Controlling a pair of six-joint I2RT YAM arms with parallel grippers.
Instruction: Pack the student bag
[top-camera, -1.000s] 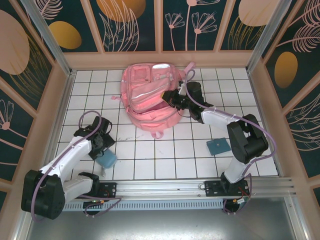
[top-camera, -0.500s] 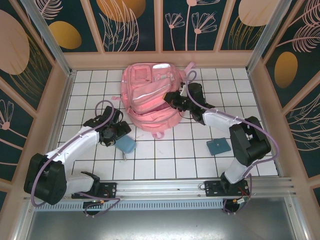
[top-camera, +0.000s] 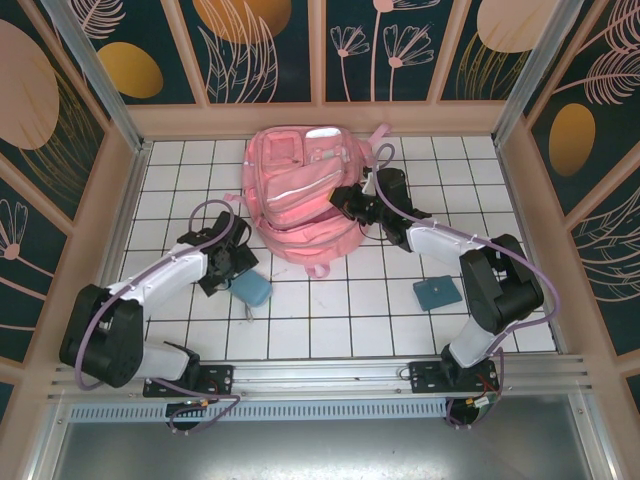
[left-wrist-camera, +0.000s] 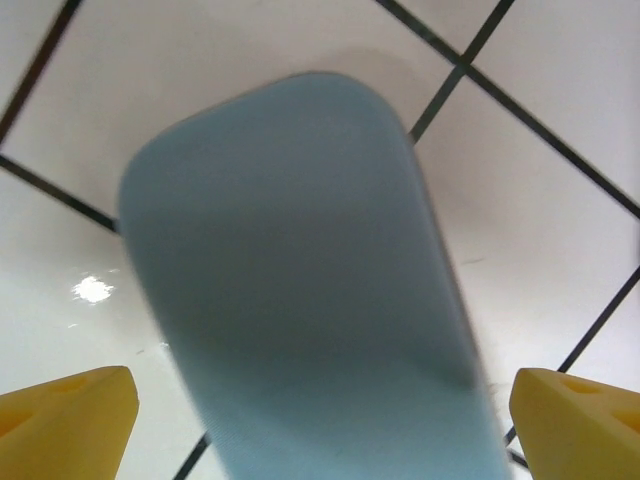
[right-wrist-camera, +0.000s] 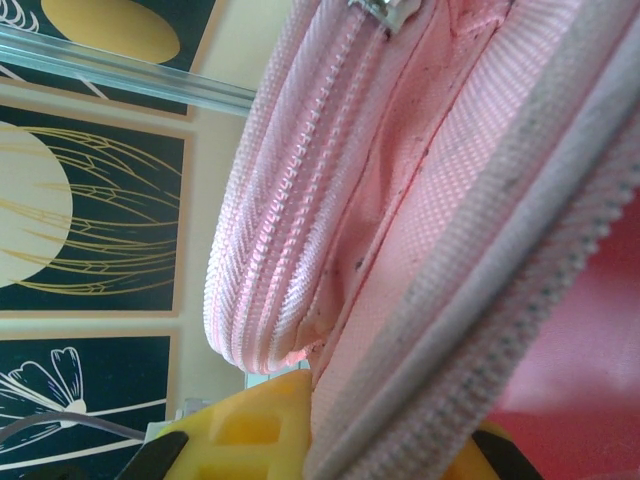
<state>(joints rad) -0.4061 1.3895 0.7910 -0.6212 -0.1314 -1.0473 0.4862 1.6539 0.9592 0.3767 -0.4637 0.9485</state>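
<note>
On the glossy white tiled tabletop (top-camera: 330, 320), ruled with thin black grid lines, the left tool (top-camera: 238, 268) hovers low over a small pale-blue case with rounded corners (top-camera: 252, 290). In the left wrist view the case's smooth, matte face runs up between the 2 blocky yellow fingertips (left-wrist-camera: 65, 415). They stand wide apart at either edge of the view and do not touch it.

Well to the right, a flat teal square pad (top-camera: 437, 292) lies on the tiles.

Farther back, at mid-tabletop near the rear wall, lies the large pink woven-fabric student bag (top-camera: 295, 195). It is soft and lumpy, with a pale stripe across its front. The right tool (top-camera: 350, 200) sits at the bag's right edge. In the right wrist view its yellow fingers (right-wrist-camera: 250, 430) are clamped on a rim of coarse pink webbing, and a row of fine zipper teeth (right-wrist-camera: 250, 250) curves alongside.
</note>
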